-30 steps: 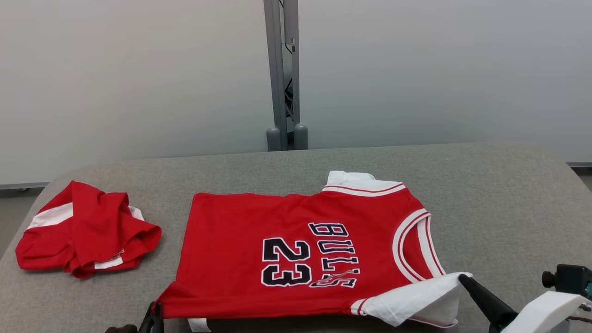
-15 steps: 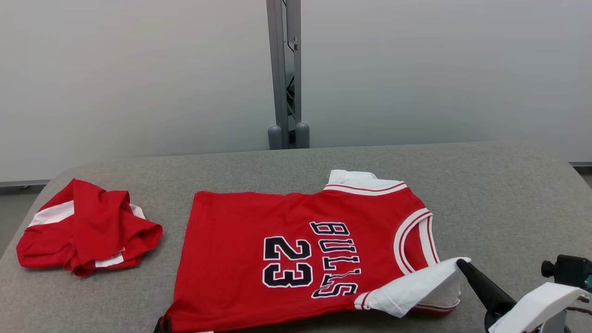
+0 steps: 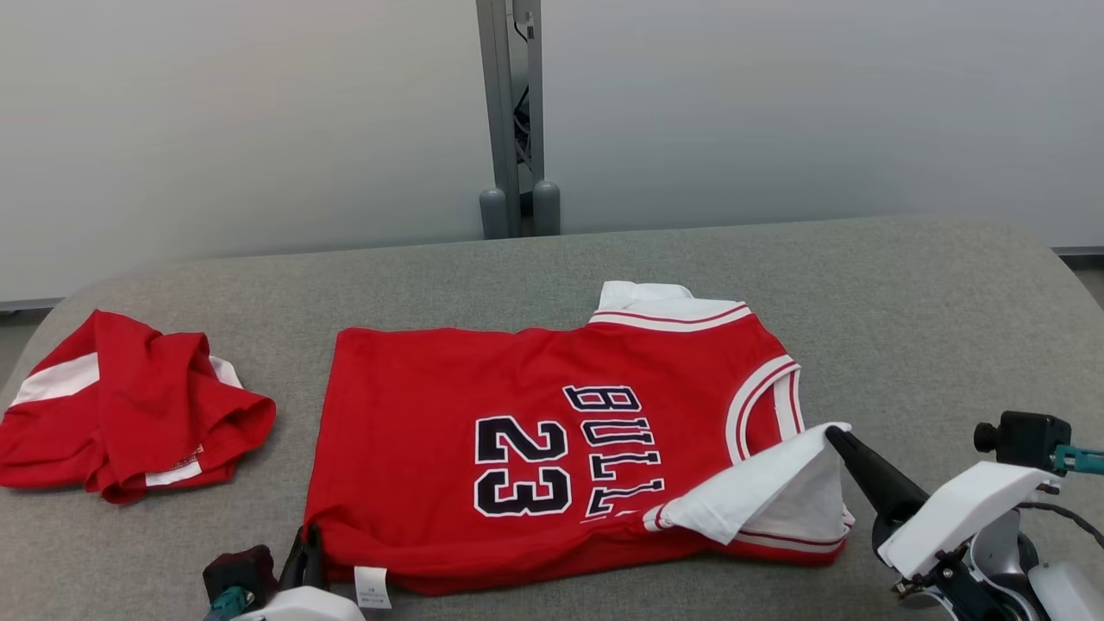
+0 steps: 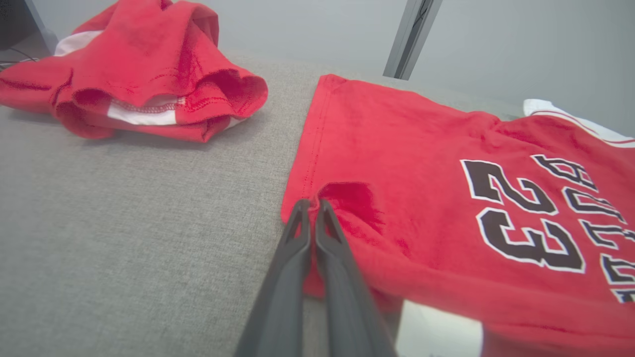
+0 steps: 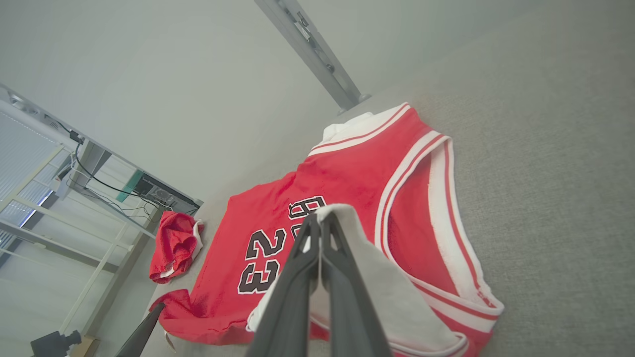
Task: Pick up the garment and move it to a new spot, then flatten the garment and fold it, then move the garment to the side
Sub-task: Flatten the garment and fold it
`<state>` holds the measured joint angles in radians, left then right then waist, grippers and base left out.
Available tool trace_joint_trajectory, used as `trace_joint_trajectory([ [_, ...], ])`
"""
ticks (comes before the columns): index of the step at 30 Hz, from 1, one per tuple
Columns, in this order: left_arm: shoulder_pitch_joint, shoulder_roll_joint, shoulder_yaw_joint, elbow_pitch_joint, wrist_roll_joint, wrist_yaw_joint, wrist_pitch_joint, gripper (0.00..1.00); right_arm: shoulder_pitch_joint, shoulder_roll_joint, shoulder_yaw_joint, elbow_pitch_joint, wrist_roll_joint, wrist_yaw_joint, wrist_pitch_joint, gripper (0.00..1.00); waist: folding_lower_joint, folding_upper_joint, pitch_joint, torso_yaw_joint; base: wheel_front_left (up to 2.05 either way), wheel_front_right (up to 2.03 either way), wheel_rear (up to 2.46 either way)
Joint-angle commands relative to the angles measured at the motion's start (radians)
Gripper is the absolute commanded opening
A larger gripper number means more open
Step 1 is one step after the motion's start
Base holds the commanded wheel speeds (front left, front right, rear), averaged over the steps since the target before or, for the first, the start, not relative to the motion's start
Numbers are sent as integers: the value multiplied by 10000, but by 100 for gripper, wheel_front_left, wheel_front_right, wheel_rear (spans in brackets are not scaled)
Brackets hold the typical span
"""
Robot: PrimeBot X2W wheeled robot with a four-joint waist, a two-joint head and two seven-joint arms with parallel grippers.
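The garment (image 3: 535, 379) is a red jersey with "23" and black lettering, lying sideways on the grey table (image 3: 906, 302). My left gripper (image 3: 306, 545) is shut on its near hem corner, which is pinched between the dark fingertips (image 4: 311, 204) in the left wrist view. My right gripper (image 3: 835, 434) is shut on the white sleeve end, lifted and folded back over the red front (image 5: 347, 183). That white cloth drapes around the shut fingers (image 5: 317, 218) and hides the end of the lettering.
A second red and white garment (image 3: 129, 405) lies crumpled at the table's left end, also in the left wrist view (image 4: 144, 74). A grey metal post (image 3: 509, 112) stands behind the table against a pale wall. Bare table lies right of the jersey.
The head camera has shifted. Both grippers have carried the jersey's near edge farther over it; the white sleeve now covers the last letter, and the left gripper has come back into view.
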<state>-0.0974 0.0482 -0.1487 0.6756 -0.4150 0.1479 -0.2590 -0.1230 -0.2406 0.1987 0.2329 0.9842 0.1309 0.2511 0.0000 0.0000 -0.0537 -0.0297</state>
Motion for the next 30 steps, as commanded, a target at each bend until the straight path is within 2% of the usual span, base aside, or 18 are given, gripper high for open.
trace_joint_trajectory([
  [1,-251,47,-58,102,65,42,-40,0,-214,-72,27,126,18,-4,-118,0,0,0,125,-63,0,0,0],
  [16,-2028,49,-174,1692,-102,192,-65,0,-2132,-266,1019,2163,738,-4,-1096,0,0,0,646,-86,0,0,0],
  [30,-3022,55,-157,2377,126,404,-68,0,-3816,-440,2372,3872,1216,-4,-2020,0,0,0,1543,-85,0,0,0],
])
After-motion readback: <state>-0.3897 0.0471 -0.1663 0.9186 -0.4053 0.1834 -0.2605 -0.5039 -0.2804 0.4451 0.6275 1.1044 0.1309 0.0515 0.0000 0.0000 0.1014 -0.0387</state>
